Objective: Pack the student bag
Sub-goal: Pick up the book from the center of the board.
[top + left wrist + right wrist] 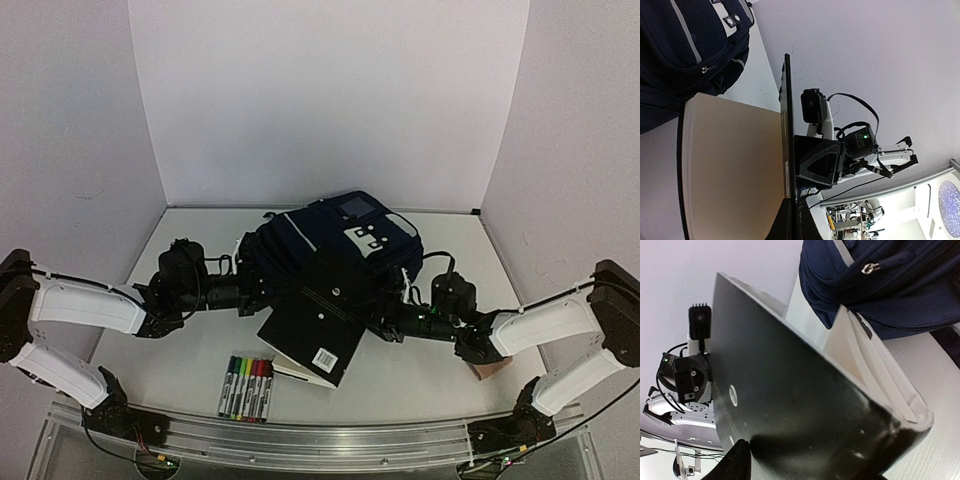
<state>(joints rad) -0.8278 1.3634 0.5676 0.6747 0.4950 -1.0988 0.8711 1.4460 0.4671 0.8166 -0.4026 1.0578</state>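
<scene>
The left fingers (790, 222) are pinched shut on the thin edge of a black book (320, 315), while the right fingers (737, 462) sit against the opposite side of its cover; from here I cannot tell whether they have hold of it. Both arms reach in from the metal rail (320, 440) at the near edge of the white table (180, 360) and meet at the book from either side.

Closest to the rail, a row of coloured marker pens (246, 388) lies flat on the table, just in front of the book's lower left corner. The book is tilted, its dark cover facing up with a white barcode label (325, 357) near the lower edge and a wedge of pale pages (300, 372) showing beneath that edge. Its upper edge lies against the front of the student bag (300, 240).

The bag, dark navy with thin pale stripes and white patches (365, 238) near its top, sits in the middle of the table, directly behind the book and towards the back wall. A silver zip pull (868, 268) hangs on its side.
</scene>
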